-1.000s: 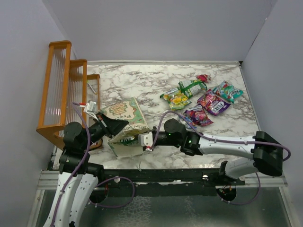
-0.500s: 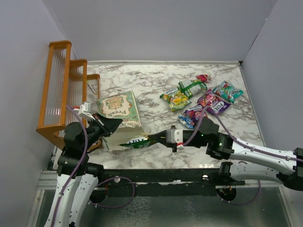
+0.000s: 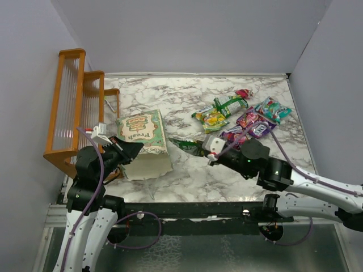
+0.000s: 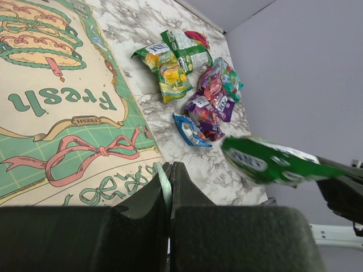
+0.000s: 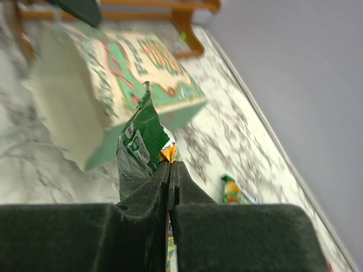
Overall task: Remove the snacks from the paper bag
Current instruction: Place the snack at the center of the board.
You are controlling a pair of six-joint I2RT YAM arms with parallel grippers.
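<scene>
Snacks [image 3: 249, 120] lie heaped just beyond our right claw [image 3: 203, 147], clamped on a green packet [image 3: 188, 144] outside the paper bag [image 3: 142, 131] — our left claw [image 3: 133, 152] pinches the bag's edge; whether any are inside, we cannot tell.

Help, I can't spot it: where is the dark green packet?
Top view: the dark green packet is near the centre, pinched in the right hand, between the paper bag at left and the snack pile at right.
</scene>
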